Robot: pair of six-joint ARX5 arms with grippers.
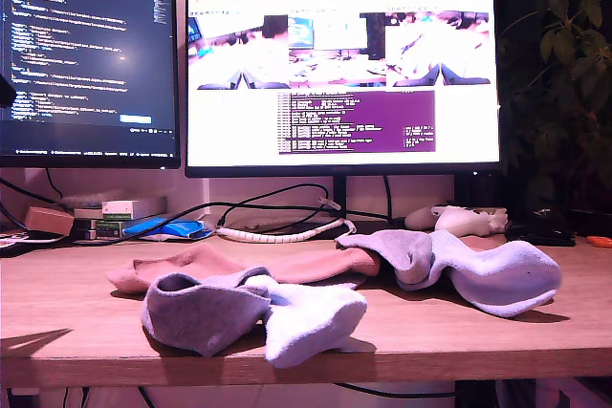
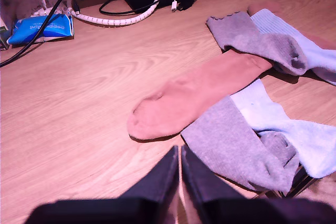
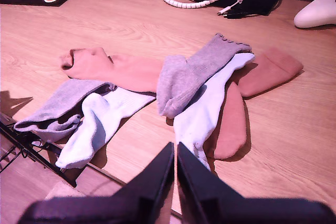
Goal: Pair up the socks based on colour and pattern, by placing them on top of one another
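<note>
- Six limp fabric ankle socks lie in a loose heap on the pale wooden desk point(image 3: 294, 129), none of them matched yet.
- One long pink sock point(image 2: 194, 95) stretches flat across the middle, its toe pointing to the left.
- A second pink sock point(image 3: 247, 93) lies folded near the white game controller point(image 3: 317, 9), partly under a pale-blue sock point(image 3: 205, 108).
- A grey-lavender sock with a frilly cuff point(image 3: 194, 72) drapes over that pale-blue sock and over the long pink one.
- At the near desk edge, a second grey-lavender sock point(image 3: 58, 108) sits touching a second pale-blue sock point(image 3: 97, 124).
- Each colour's two socks lie apart or merely overlap with other colours, so I judge that all three pairs remain to be made.
- My first gripper point(image 2: 178, 166) hovers above the wood, just beside the near grey-lavender sock, jaws pressed together and holding nothing.
- My second gripper point(image 3: 176, 166) hangs over the near desk edge, short of the first pale-blue sock's toe, jaws likewise closed and empty.
</note>
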